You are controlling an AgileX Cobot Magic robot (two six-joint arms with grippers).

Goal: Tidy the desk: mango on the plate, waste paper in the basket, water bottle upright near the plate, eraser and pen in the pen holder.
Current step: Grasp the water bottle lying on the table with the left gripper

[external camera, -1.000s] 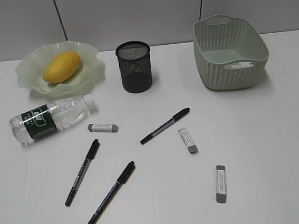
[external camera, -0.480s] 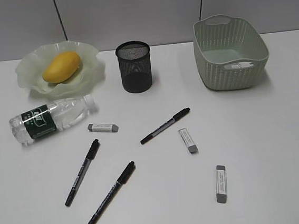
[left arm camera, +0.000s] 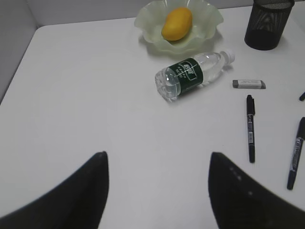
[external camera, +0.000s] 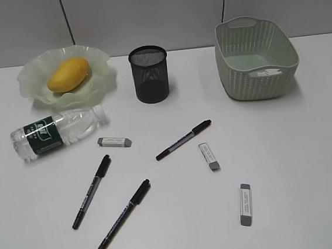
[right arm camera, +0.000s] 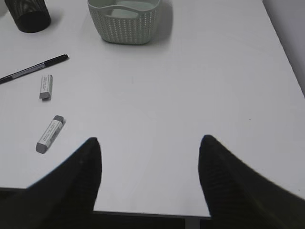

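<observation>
I am keeping both arms pulled back at the near edge of the surface (external camera: pixel 309 146). The left gripper (left arm camera: pixel 157 191) is showing its fingers (left arm camera: pixel 81 191) spread wide with nothing between them, and the right gripper (right arm camera: pixel 150 181) is standing equally parted and empty.

The mango (external camera: pixel 67 74) is already sitting on the plate (external camera: pixel 31 72), so I am judging the water bottle (external camera: pixel 58 132) to be the next job. It is lying on its side just in front of the plate, far ahead of the left fingers and a little to their right, its long axis running diagonally with the cap pointing towards the pen holder (external camera: pixel 149 74). The left arm is clearly the nearer one.

Three pens and three erasers are lying loose mid-surface. Nothing is differing from the earlier frames.
</observation>
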